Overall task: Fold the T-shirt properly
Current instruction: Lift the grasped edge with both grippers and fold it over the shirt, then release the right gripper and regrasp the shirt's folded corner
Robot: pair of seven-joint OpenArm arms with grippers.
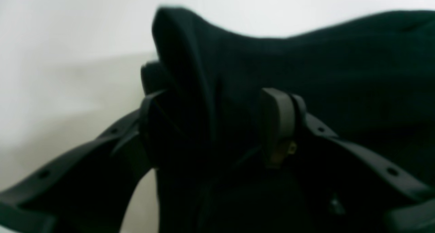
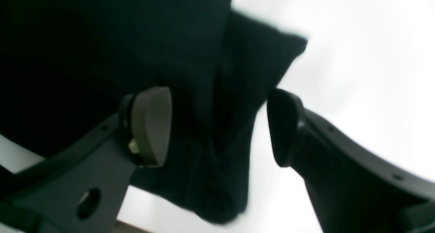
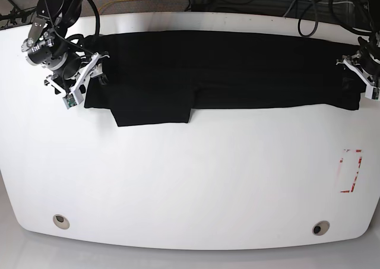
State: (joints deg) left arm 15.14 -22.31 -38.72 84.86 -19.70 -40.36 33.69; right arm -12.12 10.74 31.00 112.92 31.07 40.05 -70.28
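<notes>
I see the T-shirt (image 3: 219,73) lying as a long black band along the far edge of the tabletop (image 3: 190,186), and both the left end effector (image 3: 363,74) and the right end effector (image 3: 80,79) stand spread at its ends, pinching nothing. To do this release well I should draw both straight away from the cloth, so no fold is dragged. Only the wrist views show cloth between the spread pads (image 2: 151,126); only the base view shows the whole band.

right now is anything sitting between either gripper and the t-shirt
Nothing visible. The T-shirt lies in a long band across the table. The left gripper and the right gripper each have open jaws straddling an end of the cloth.
</notes>
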